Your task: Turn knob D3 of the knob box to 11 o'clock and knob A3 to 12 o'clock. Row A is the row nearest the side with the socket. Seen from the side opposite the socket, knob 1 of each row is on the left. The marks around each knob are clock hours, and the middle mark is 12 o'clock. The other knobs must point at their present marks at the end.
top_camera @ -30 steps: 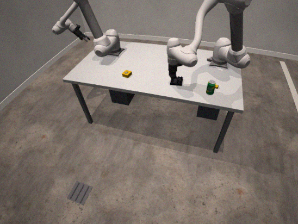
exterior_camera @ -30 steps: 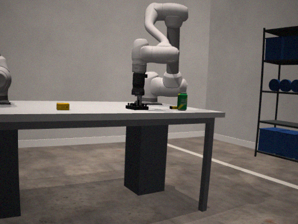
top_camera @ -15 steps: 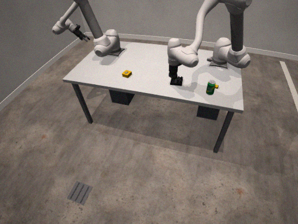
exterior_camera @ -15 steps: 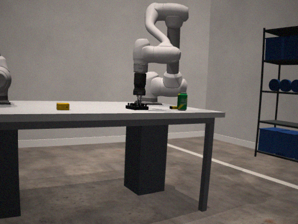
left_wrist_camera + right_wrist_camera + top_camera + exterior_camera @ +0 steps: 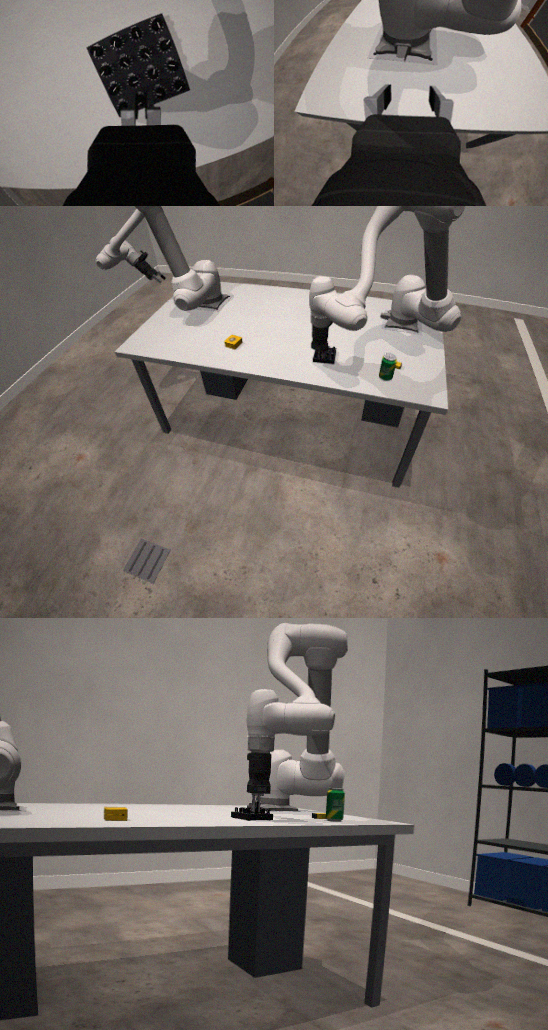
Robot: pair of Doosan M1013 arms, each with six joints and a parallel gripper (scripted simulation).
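Note:
The black knob box (image 5: 329, 358) (image 5: 260, 817) (image 5: 131, 47) lies flat on the table and appears tilted in the left wrist view. Its four-by-four grid of knobs with white pointers faces up. My left gripper (image 5: 256, 809) (image 5: 141, 100) points straight down at it, fingers close together around the second knob from the left in the row nearest the gripper in that view. The fingers hide most of this knob and its marks. The socket is not visible, so I cannot tell the knob's letter. My right gripper (image 5: 160, 279) (image 5: 410, 93) is open and empty, high beyond the table's left end in the top view.
A green can (image 5: 386, 368) (image 5: 335, 805) stands right of the box in the top view, with a small yellow object (image 5: 399, 365) (image 5: 318, 816) beside it. A yellow block (image 5: 233, 342) (image 5: 116, 814) lies farther left on the table (image 5: 270, 321).

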